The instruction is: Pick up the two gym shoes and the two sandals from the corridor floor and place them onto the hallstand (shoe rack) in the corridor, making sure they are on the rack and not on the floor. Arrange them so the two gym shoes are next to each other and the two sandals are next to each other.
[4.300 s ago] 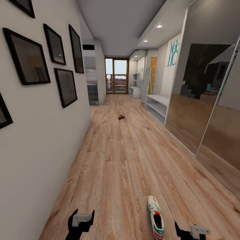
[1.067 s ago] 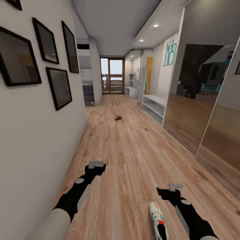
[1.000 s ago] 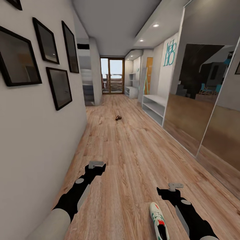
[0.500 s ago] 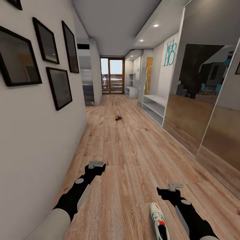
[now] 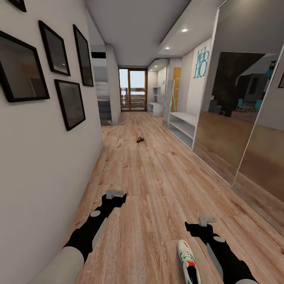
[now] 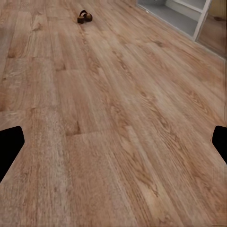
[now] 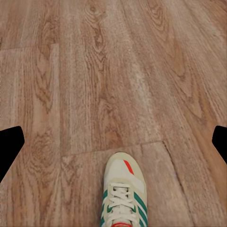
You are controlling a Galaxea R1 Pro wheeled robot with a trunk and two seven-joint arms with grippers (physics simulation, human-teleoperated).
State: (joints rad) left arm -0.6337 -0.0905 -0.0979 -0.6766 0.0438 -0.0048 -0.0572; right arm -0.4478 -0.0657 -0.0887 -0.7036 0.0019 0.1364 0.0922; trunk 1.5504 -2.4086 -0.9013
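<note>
One gym shoe (image 5: 188, 263), white with green stripes and a red accent, lies on the corridor floor (image 5: 157, 185) close in front of me, toe pointing away. My right gripper (image 5: 198, 225) hovers open just beyond and right of its toe. In the right wrist view the gym shoe (image 7: 122, 195) lies between the spread fingers (image 7: 9, 146), untouched. My left gripper (image 5: 114, 195) is open over bare planks. Far down the corridor lies a small brown sandal (image 5: 139, 139), also the sandal (image 6: 84, 17); how many cannot be told. The white hallstand (image 5: 182, 125) stands by the right wall.
Framed pictures (image 5: 70, 103) hang on the left wall close beside my left arm. Tall mirrored sliding doors (image 5: 236, 130) line the right side. A mint-framed mirror (image 5: 172, 103) leans beyond the hallstand. A glass door (image 5: 133, 94) closes the corridor's far end.
Since the oldest frame both arms have stretched forward and the view has shifted a little. Over the last second almost nothing has moved.
</note>
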